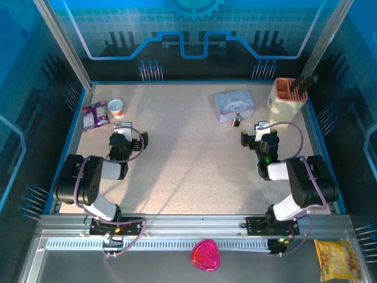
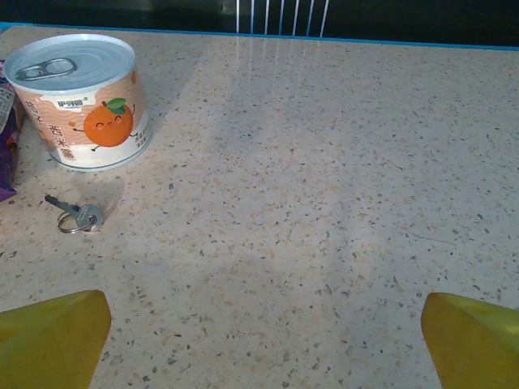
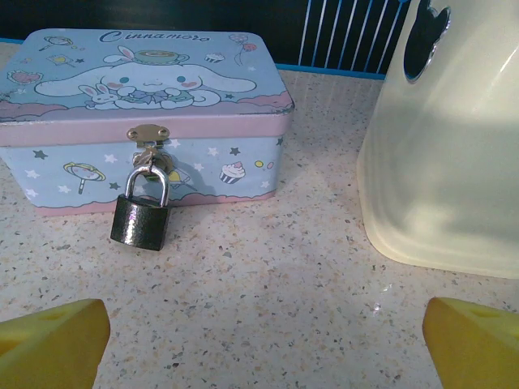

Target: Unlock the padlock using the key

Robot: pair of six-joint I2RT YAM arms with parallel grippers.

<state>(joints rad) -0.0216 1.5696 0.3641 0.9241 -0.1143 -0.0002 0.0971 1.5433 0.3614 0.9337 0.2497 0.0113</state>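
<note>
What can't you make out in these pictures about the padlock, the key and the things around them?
Padlock keyhole: right wrist view, not on the face shown.
Key teeth: left wrist view, too small.
Purple packet: left wrist view, cut off by the left edge.
Cream holder top: right wrist view, cut off by the upper edge.

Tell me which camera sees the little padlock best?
The right wrist camera: the padlock hangs close on the tin box, dark body and silvery shackle clear. In the top external camera it is a tiny dark speck beside the box.
</note>
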